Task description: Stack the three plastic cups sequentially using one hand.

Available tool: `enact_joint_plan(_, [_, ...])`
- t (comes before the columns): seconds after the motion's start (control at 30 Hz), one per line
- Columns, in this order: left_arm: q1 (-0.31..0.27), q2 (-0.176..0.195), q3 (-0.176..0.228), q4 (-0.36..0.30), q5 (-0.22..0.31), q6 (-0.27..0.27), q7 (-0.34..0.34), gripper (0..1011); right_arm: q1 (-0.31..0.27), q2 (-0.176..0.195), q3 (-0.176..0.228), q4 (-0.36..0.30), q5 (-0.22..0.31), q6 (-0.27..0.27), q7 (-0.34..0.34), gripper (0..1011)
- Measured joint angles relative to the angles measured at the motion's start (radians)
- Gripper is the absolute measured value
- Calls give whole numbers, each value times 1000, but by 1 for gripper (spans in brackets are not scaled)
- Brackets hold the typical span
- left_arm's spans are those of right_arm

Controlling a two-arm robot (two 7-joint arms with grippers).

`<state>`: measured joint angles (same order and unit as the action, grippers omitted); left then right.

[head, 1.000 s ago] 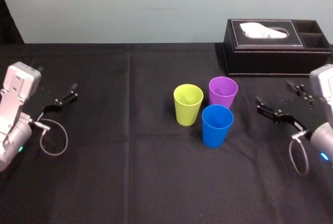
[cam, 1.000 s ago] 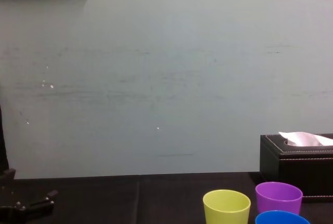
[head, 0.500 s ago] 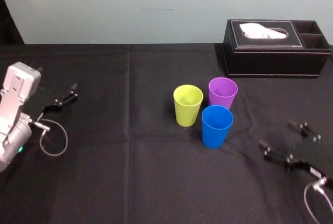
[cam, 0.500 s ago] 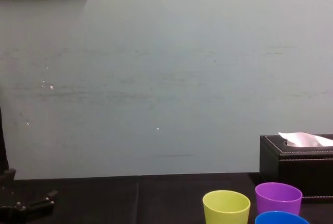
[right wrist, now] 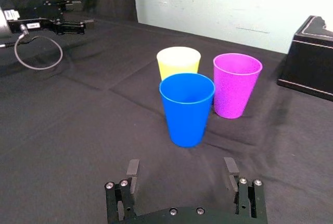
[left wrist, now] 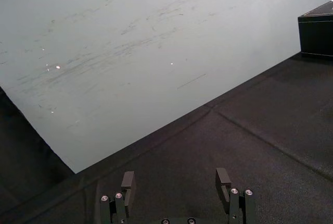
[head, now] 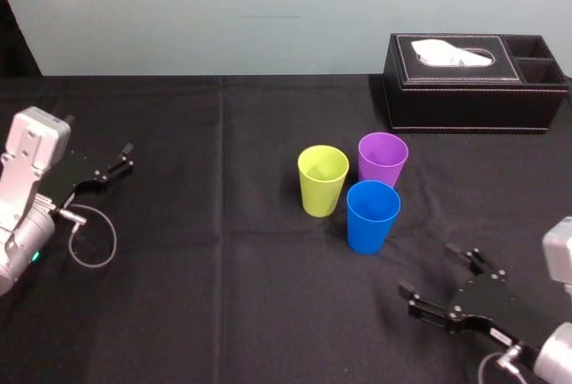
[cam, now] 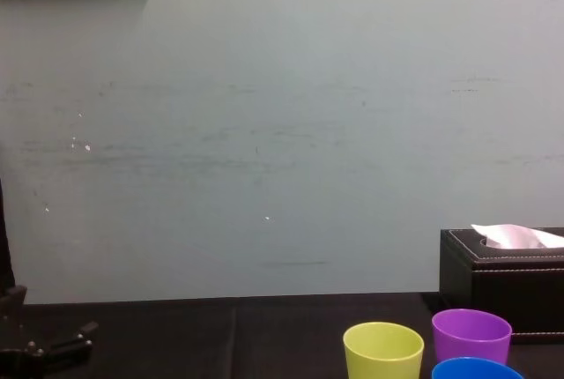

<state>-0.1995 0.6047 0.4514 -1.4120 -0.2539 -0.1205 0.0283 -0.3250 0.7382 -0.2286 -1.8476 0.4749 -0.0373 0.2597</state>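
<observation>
The right gripper (head: 427, 270) hovered low over the black tablecloth (head: 223, 295) at about 5 o'clock on the table. Its thin fingers were spread wide and held nothing. It pointed toward the cups, and in the right wrist view the blue cup (right wrist: 187, 108) stood straight ahead of the gap between the fingers, near but apart from them.

In the head view the blue cup (head: 373, 216) stood upright, mouth up, at roughly 11 o'clock from that gripper. The yellow-green cup (head: 323, 180) stood upright just beside it at the blue cup's 10 o'clock. The purple cup (head: 382, 159) stood just behind the blue one at 12 o'clock. Whether the three touched could not be told.

The left gripper (head: 127, 156) sat parked at the table's 9 o'clock, well apart from the cups, its fingers parted and empty. Farthest back, at 1 o'clock, stood the black tissue box (head: 474, 80).
</observation>
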Motion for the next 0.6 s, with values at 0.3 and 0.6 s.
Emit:
enact_joint_plan(0.3, [0, 0, 0, 0, 0, 0, 0, 1011, 72, -96, -45, 32, -44, 52, -32, 1000])
enact_joint_plan(0.6, [0, 0, 0, 0, 0, 0, 0, 1011, 131, -177, -73, 89, -99, 68, -60, 1000])
